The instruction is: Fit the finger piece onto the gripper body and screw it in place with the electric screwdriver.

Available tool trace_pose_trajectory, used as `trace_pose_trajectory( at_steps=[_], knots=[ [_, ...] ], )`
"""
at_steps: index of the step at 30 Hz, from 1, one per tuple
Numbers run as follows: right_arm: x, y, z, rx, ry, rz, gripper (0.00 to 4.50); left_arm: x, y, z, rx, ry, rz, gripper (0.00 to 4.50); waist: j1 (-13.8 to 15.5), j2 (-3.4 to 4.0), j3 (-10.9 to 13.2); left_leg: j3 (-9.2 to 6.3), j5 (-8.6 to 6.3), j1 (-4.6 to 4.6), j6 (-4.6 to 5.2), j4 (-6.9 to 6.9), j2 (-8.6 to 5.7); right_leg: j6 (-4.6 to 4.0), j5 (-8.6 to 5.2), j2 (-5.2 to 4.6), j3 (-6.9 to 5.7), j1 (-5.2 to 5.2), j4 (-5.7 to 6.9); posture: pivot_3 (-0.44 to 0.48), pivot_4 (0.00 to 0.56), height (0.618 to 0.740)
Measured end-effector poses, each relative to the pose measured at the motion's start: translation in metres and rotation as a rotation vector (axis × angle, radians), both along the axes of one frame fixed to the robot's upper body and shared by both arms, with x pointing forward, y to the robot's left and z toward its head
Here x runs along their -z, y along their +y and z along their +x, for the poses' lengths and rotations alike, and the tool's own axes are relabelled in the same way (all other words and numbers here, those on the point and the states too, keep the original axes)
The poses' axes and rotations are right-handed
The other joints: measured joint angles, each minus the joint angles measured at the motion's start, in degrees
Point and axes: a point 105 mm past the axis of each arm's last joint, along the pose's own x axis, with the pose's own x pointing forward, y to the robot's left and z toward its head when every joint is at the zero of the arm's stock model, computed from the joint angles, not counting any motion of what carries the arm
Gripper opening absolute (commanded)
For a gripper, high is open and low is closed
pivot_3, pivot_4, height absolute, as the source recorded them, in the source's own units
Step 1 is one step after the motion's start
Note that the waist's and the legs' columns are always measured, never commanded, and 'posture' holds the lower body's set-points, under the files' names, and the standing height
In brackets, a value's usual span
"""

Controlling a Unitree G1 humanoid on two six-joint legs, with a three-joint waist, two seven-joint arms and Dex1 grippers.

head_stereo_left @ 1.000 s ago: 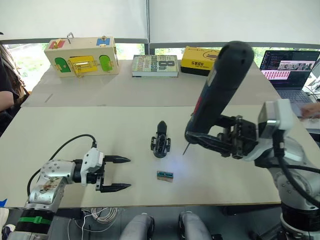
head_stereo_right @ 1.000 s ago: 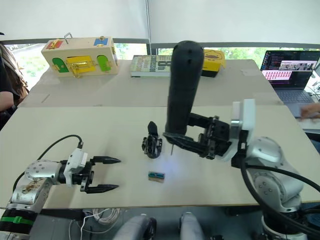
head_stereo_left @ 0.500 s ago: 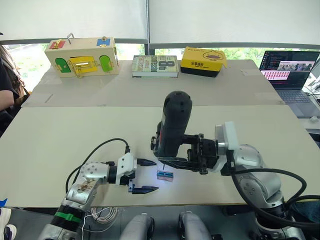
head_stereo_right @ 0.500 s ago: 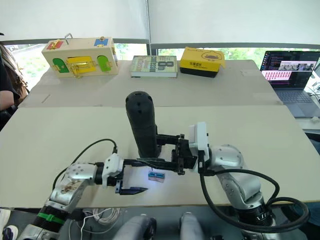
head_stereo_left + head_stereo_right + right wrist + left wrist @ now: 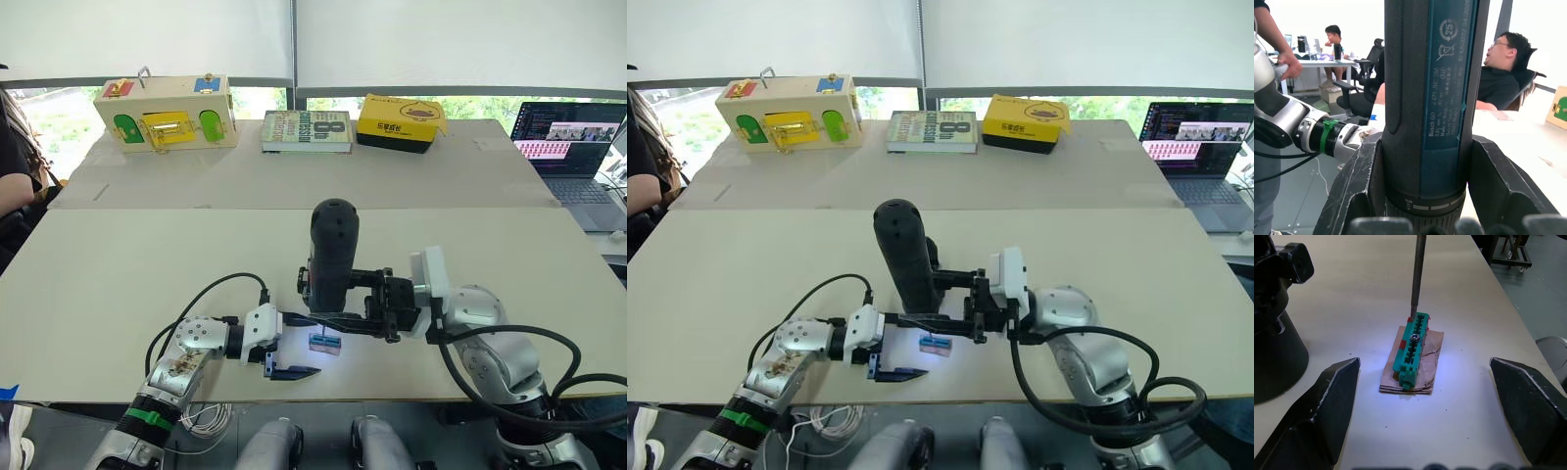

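1. Since half a second ago, left gripper (image 5: 294,345) is sitting slightly nearer the green block (image 5: 1411,349), fingers spread, empty.
2. Right gripper (image 5: 335,320) is clamping the electric screwdriver (image 5: 329,255) upright, its bit (image 5: 1417,276) touching the block, apparently collecting a screw (image 5: 1414,337).
3. At the block's 12 o'clock, the screwdriver is mostly hiding the gripper body (image 5: 1276,323).

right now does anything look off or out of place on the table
No. The long black electric screwdriver, held in the right gripper, has its thin metal bit on the small green block. The left gripper brackets the block, open.
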Motion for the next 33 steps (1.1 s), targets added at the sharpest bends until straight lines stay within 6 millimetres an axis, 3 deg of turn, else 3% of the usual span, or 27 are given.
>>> trace_pose_trajectory(
  at_steps=[33],
  knots=[
    [0.011,0.000,0.004,0.018,0.043,-0.021,1.95,0.000,0.001,0.001,-0.020,0.028,-0.002,4.47,-0.08,0.01,-0.01,0.00,0.00,0.09,0.00,0.00,0.00,0.00,0.00,0.03,0.02,0.05,0.01,0.000,0.150,0.740]
  ],
)
